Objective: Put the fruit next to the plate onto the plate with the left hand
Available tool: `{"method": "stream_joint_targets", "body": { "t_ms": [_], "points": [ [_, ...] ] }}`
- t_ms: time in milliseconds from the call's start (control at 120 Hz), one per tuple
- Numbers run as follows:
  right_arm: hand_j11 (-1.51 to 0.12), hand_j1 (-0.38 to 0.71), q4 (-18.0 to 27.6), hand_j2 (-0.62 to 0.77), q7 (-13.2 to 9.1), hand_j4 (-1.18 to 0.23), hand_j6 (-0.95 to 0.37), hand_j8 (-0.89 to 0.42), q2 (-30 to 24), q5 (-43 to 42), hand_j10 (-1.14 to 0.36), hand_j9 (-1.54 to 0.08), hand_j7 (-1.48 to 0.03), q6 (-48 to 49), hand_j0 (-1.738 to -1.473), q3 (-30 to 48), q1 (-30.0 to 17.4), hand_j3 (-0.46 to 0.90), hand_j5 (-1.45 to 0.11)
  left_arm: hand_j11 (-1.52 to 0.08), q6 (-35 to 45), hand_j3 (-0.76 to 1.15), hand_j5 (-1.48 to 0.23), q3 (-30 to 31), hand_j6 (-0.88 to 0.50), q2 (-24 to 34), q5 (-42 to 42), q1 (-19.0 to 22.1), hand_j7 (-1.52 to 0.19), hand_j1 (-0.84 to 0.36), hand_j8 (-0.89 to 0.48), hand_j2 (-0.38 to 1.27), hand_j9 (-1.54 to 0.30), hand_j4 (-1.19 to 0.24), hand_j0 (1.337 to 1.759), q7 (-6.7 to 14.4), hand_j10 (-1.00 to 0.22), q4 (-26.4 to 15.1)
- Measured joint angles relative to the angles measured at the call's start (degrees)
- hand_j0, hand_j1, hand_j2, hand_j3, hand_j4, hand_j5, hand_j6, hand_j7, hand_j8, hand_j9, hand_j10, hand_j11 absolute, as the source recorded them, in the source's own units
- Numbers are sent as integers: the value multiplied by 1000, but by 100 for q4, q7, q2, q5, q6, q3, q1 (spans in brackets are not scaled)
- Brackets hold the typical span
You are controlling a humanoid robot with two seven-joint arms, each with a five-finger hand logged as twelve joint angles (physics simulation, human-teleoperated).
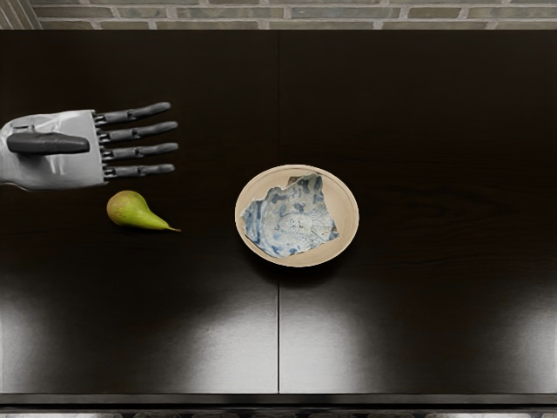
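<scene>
A green pear [135, 211] lies on its side on the dark table, its stem end pointing right toward the plate. The beige plate [343, 196] with a blue-and-white pattern sits right of it, near the table's middle, with a clear gap between them. My left hand [139, 139] comes in from the left edge and hovers just behind the pear, palm up. Its fingers [144, 151] are stretched out straight to the right and hold nothing. The right arm does not show.
The dark glossy table [418, 331] has a seam running front to back under the plate. A brick wall [278, 13] runs along the far edge.
</scene>
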Motion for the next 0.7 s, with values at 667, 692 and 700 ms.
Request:
{"method": "stream_joint_targets", "body": {
  "t_ms": [667, 692, 700],
  "points": [
    [-38, -314, -8, -6, 25, -29, -29, -29, 0, -11, -29, -38, -38, 0, -1658, -2, 5, 0, -38, -326, 164, 0, -326, -96, -247, -1756, 4481, -1741, -326, 47, -247, 49, -326, -248, 1658, 0, -248, 280],
    [-38, -314, -8, -6, 26, -29, -29, -29, 0, -10, -29, -38, -38, 0, -1658, -2, 5, 0, -38, -326, 217, 0, -326, -79, -247, -1801, 4837, -1767, -326, 48, -248, 49, -326, -248, 1658, 0, -248, 282],
    [-38, -314, -8, -6, 26, -29, -29, -29, 0, -10, -29, -38, -38, 0, -1658, -2, 5, 0, -38, -326, 233, 0, -325, -75, -247, -1809, 4949, -1772, -326, 48, -248, 49, -326, -248, 1658, 0, -248, 283]
  ]
}}
